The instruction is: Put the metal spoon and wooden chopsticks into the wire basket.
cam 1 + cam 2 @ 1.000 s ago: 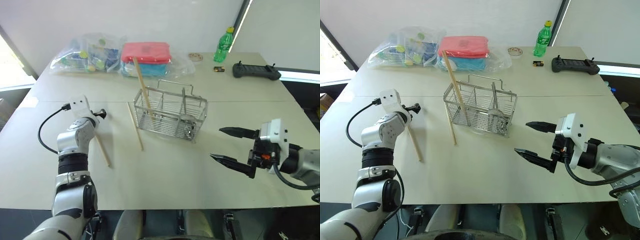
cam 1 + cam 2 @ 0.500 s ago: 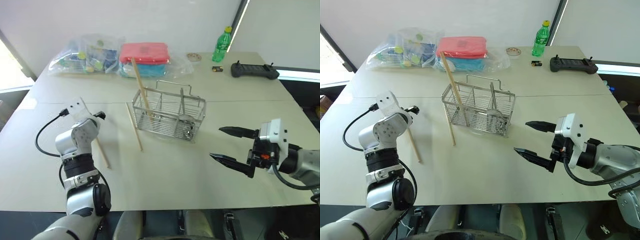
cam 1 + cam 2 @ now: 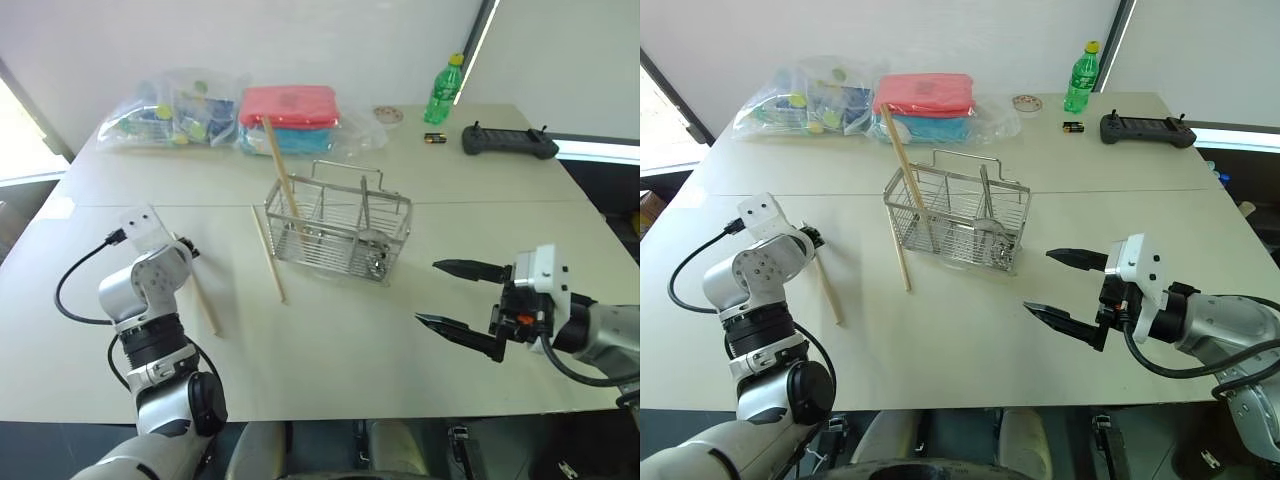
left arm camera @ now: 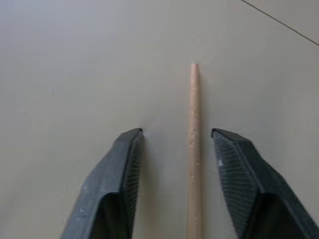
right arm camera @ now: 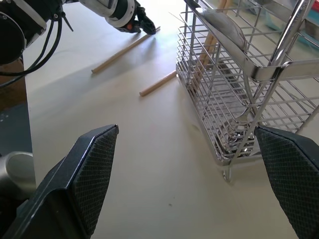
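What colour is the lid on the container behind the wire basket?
Red, on the container stacked over something blue behind the wire basket; clearest in the left eye view.

Wire basket [image 3: 340,232]: bright, glossy metal. Chopsticks [image 4: 194,149]: pale, matt, speckled wood. Table [image 3: 330,340]: smooth, matt beige. Left gripper's fingers [image 4: 122,172]: ribbed black pads.

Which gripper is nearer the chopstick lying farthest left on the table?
Left. The left gripper straddles that chopstick, fingers either side. The right gripper hangs open to the right of the wire basket.
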Tool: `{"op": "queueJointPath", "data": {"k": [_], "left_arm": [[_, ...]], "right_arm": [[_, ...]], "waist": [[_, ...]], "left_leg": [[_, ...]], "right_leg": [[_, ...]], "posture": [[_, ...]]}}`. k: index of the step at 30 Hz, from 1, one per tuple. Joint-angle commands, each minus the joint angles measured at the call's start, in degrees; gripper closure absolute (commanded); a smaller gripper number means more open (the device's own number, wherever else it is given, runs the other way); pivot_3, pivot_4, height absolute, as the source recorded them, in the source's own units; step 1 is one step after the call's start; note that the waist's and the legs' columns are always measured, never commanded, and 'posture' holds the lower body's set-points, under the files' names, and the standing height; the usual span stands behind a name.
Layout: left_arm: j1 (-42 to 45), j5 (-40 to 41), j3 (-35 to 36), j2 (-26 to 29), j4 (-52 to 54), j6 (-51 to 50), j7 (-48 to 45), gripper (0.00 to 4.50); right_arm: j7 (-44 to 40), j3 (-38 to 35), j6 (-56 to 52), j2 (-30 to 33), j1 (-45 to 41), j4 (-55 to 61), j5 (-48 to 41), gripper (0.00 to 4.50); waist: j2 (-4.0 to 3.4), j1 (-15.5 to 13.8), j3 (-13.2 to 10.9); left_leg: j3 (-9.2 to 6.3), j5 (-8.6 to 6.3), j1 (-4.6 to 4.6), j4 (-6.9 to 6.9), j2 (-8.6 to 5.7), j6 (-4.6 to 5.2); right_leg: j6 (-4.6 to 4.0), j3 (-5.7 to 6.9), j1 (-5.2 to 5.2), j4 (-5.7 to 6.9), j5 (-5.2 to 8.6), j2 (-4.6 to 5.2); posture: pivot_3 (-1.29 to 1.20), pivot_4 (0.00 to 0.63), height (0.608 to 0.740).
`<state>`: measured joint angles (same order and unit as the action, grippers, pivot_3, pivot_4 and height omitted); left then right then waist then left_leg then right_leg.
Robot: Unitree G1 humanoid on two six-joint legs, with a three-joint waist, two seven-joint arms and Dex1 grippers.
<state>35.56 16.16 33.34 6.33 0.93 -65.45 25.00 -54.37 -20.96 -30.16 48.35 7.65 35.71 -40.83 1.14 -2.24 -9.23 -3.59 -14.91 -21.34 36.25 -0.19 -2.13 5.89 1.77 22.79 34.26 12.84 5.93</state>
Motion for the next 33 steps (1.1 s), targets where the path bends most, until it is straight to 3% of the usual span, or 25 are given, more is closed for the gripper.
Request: {"op": "queueJointPath", "data": {"k": [1,2,17,23,26,30,33], "left_arm": [[-0.3,-0.4,0.8,-0.7,-2.2,-0.7,0.0,3.94],[-0.1,-0.5,0.8,-0.7,-2.3,-0.6,0.0,4.47],[1.7,-0.7,1.7,-0.1,-2.0,2.5,-1.1,4.47],[3.6,-3.1,-5.9,9.8,-4.0,25.2,-15.0,4.47],[7.8,-0.5,-5.7,13.4,-6.0,33.7,-21.4,4.47],[16.8,10.6,-3.4,15.2,-5.8,35.8,-32.2,4.47],[21.4,18.2,-7.0,16.0,-0.5,33.6,-42.1,4.47]], "right_arm": [[0.5,-1.1,0.4,0.4,-1.7,1.6,-1.5,0.00],[0.7,-1.1,0.2,0.3,-1.8,1.6,-1.7,0.00],[1.8,-1.7,-1.6,1.4,-3.5,0.9,-4.0,0.00],[1.6,-2.2,-2.2,2.1,-3.9,0.3,-4.4,0.00],[1.6,-2.3,-2.4,2.4,-3.8,0.5,-4.6,0.00],[1.5,-2.5,-2.6,2.6,-3.6,0.7,-4.8,0.00],[1.7,-2.4,-2.6,2.6,-3.4,0.6,-4.5,0.00]], "waist": [[0.00,-0.1,0.0],[0.00,-0.2,0.0],[0.01,-0.1,0.0],[0.45,0.0,-0.2],[0.45,-0.2,-0.2],[0.47,-0.2,-0.2],[0.48,0.0,-0.3]], "left_leg": [[0.00,0.00,0.00,0.01,0.00,0.00],[-0.02,0.00,0.00,0.02,-0.01,0.00],[-0.06,0.00,-0.01,0.03,-0.02,0.00],[-0.08,0.02,-0.17,-0.02,0.00,-0.03],[-0.05,0.02,-0.27,-0.02,0.00,-0.03],[-0.05,0.02,-0.31,0.01,-0.02,-0.03],[-0.05,0.02,-0.29,0.02,-0.02,-0.03]], "right_leg": [[0.01,0.00,-0.01,0.00,0.01,0.00],[0.00,0.01,-0.02,0.00,0.01,0.00],[0.00,0.02,-0.05,0.00,0.03,0.00],[-0.20,0.05,0.15,-0.01,-0.07,-0.02],[-0.21,0.02,0.21,-0.09,-0.08,0.00],[-0.20,0.04,0.17,-0.15,-0.08,0.02],[-0.18,0.03,0.14,-0.16,-0.07,0.02]], "posture": [[0.00,0.150,0.692],[0.00,0.150,0.692],[0.00,0.150,0.692],[0.00,0.150,0.692],[0.00,0.150,0.692],[0.00,0.150,0.692],[0.00,0.150,0.692]]}}
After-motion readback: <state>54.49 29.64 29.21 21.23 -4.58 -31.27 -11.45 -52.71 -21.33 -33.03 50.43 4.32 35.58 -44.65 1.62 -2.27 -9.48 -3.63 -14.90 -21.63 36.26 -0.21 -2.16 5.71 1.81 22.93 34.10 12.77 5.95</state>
